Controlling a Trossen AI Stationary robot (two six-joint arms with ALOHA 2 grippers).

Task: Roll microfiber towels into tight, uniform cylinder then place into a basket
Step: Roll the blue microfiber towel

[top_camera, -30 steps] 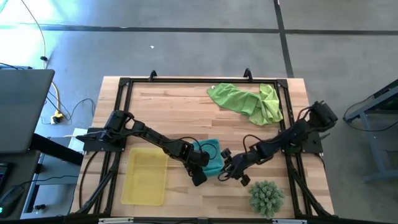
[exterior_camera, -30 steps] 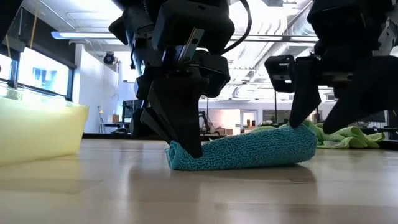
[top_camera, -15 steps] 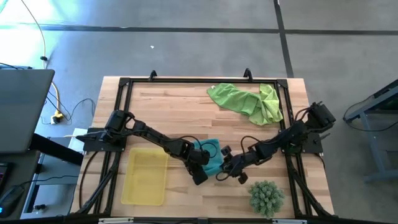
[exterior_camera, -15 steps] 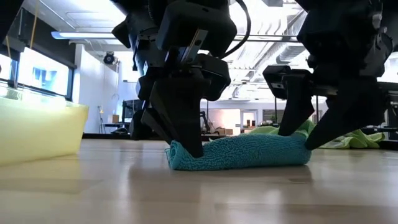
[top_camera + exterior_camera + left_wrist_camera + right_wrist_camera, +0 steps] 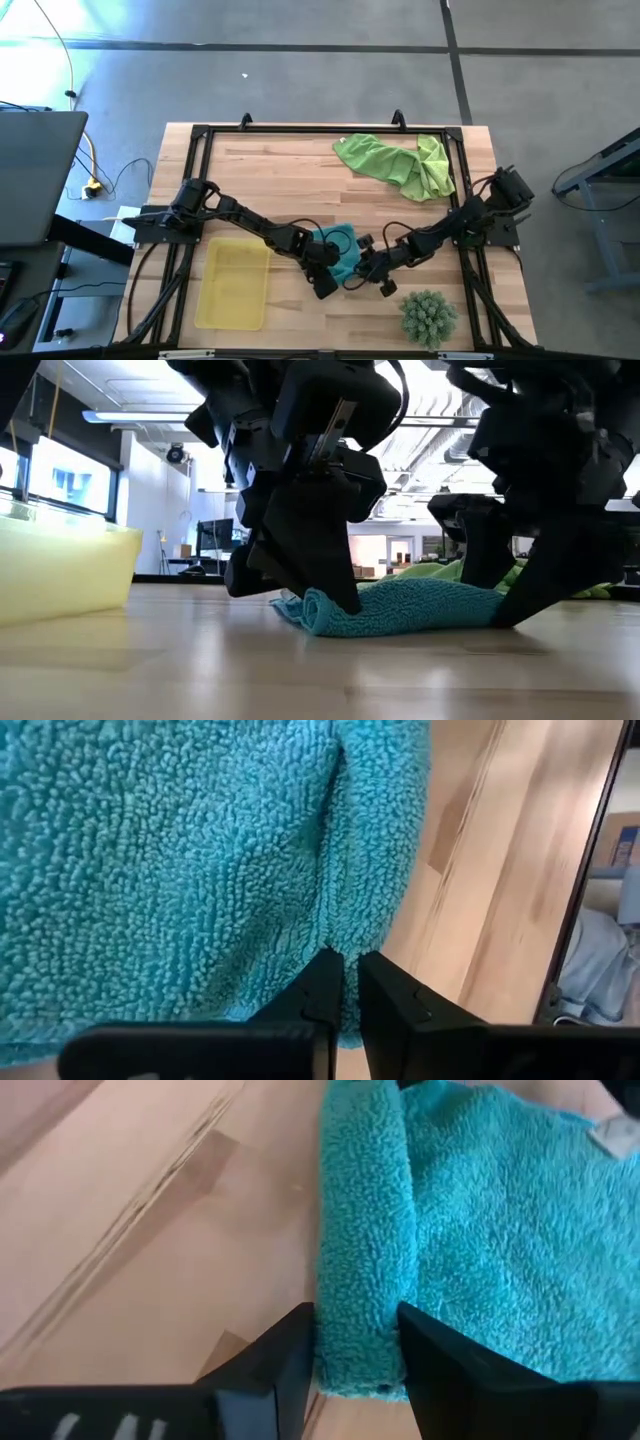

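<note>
The teal microfiber towel [image 5: 338, 250] lies on the wooden table near the front middle, its near edge turned into a thick roll [image 5: 360, 1230]. My left gripper [image 5: 325, 281] is shut on the roll's left end. My right gripper [image 5: 360, 274] is closing on its right end. In the low view the left gripper [image 5: 343, 603] and the right gripper [image 5: 505, 615] stand at the towel's [image 5: 420, 608] two ends. The two lime green towels [image 5: 398, 165] lie crumpled at the back right. The yellow basket [image 5: 233, 283] stands at the front left. My left gripper pinches the rolled edge of the teal towel at its left end [image 5: 352, 935] between two nearly closed fingers, slanting down from above. The towel rests on the table. My right gripper has the roll's right end [image 5: 360, 1342] between its two fingers, which lie across the roll, slanting down from above. The roll rests on the table.
A spiky green ball-shaped plant [image 5: 430, 316] stands at the front right, close to the right arm. A black frame [image 5: 300, 128] runs around the table. Bare wood lies between the teal towel and the green towels.
Both grippers have stayed on the teal towel's roll. The right gripper has gone down toward the table. The towel's left end has shifted right and now shows a thin layer lying under the roll.
</note>
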